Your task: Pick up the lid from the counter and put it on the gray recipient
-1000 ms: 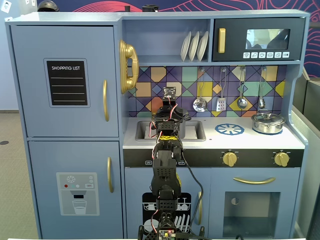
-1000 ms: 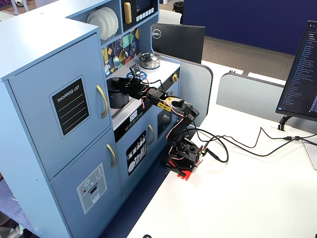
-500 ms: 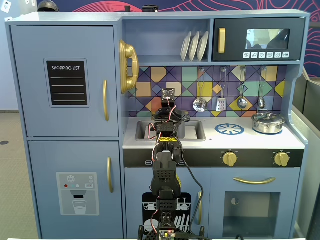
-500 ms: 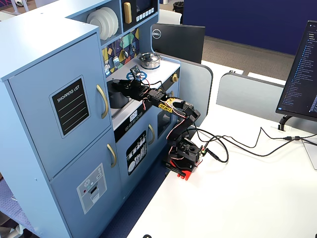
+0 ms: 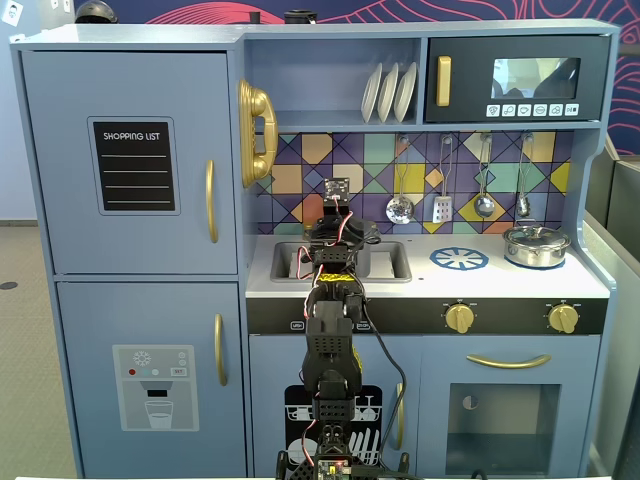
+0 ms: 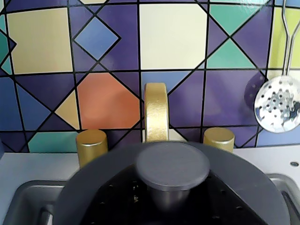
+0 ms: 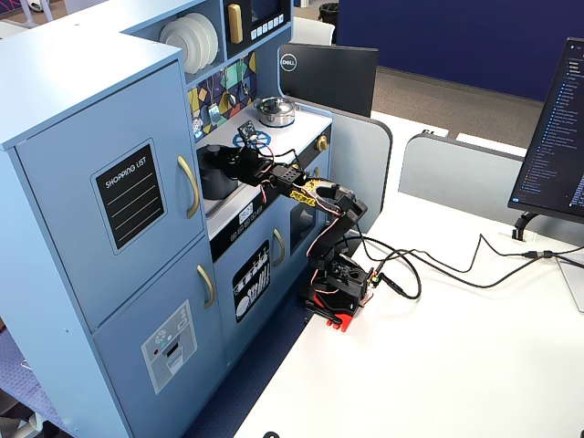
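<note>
The dark-gray lid (image 6: 98, 185) fills the bottom of the wrist view, with its round knob (image 6: 172, 164) in the middle. My gripper (image 6: 171, 199) is shut on the knob's stem, with a black finger (image 6: 122, 201) on each side. The lid hangs level over the sink. The gray recipient is hidden under the lid in the wrist view. In a fixed view it stands in the sink as a dark cylinder (image 7: 215, 178), with my gripper (image 7: 239, 157) at its top. In the other fixed view my arm covers most of it (image 5: 367, 256).
A gold faucet (image 6: 156, 112) and two gold taps (image 6: 91, 143) stand right behind the lid. The dark sink basin (image 6: 26, 204) lies below. A slotted spoon (image 6: 279, 103) hangs at right. The shiny silver pot (image 5: 536, 245) sits on the right burner.
</note>
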Robot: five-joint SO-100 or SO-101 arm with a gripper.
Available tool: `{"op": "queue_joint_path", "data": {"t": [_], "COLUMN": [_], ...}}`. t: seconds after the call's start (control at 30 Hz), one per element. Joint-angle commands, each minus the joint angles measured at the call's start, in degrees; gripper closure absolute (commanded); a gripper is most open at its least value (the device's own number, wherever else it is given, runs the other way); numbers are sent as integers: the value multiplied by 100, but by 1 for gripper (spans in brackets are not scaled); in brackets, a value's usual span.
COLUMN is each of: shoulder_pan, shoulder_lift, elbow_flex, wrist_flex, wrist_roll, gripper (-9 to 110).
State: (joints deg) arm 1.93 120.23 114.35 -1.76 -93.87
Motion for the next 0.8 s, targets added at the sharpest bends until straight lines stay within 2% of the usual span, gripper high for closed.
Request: {"op": "queue_joint_path", "data": {"t": [0.0, 0.07, 0.2, 0.33, 0.6, 0.77], "shoulder_pan": [132, 158, 176, 185, 35, 176], "shoulder_lift": [0, 0, 185, 686, 2725, 4061], "elbow_flex": [-343, -334, -378, -387, -501, -211], "wrist_flex": [-114, -62, 290, 1046, 3762, 5730], "wrist_roll": [-132, -167, 141, 132, -9, -35], "gripper": [102, 100, 80, 73, 73, 83]}}
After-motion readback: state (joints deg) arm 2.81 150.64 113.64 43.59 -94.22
